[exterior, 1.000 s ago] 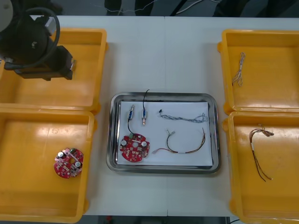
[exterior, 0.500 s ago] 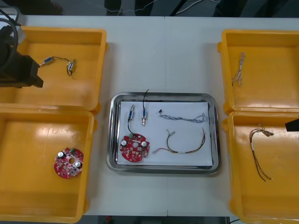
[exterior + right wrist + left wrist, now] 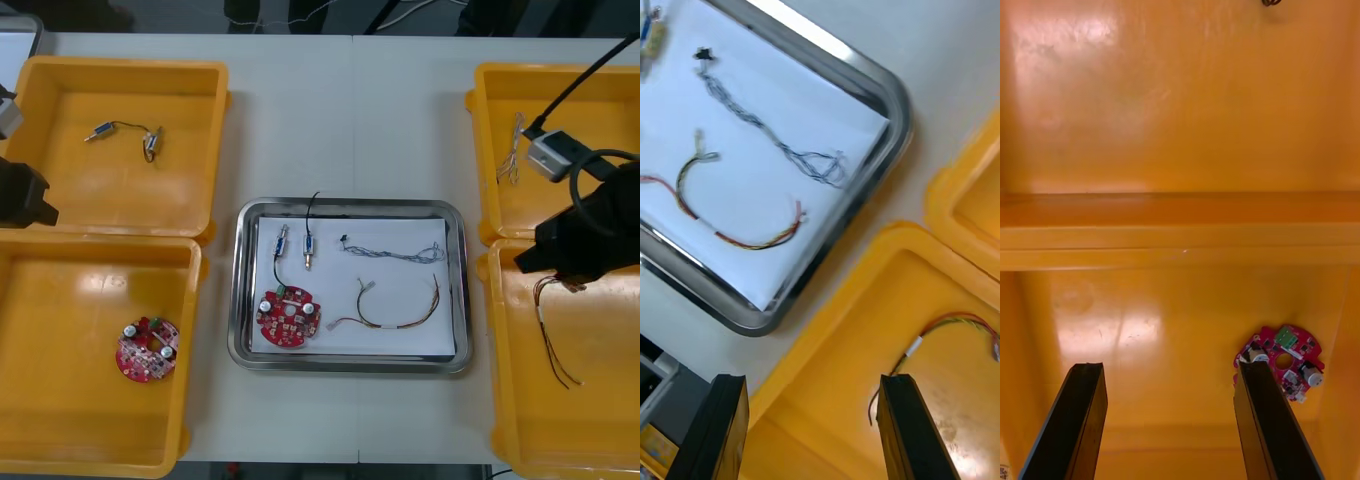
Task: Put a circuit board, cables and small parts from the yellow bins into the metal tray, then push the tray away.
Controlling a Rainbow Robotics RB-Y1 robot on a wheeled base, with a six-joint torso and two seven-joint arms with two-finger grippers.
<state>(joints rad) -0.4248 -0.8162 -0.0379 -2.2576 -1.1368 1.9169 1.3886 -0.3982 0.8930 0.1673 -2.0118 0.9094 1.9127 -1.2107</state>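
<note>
The metal tray (image 3: 458, 290) sits mid-table, white inside. In it lie a round red circuit board (image 3: 288, 318), a black cable with small metal parts (image 3: 296, 244), a twisted blue and white cable (image 3: 395, 252) and a red and yellow cable (image 3: 396, 312). My right arm (image 3: 590, 235) hangs over the inner rim of the right bins. Its gripper (image 3: 812, 427) is open above the near right bin's edge, with the tray (image 3: 891, 97) beyond the fingers. My left gripper (image 3: 1171, 427) is open over the near left bin, and a circuit board (image 3: 1283, 362) lies just past one finger.
The far left bin (image 3: 190, 75) holds a black cable with small metal parts (image 3: 125, 135). A second circuit board (image 3: 146, 349) lies in the near left bin. A twisted cable (image 3: 514, 150) is in the far right bin, and a red and yellow cable (image 3: 555, 335) in the near right one.
My left arm has drawn back from over the far left bin to the table's left edge, uncovering the cable there. My right arm has come in from the right over the right bins.
</note>
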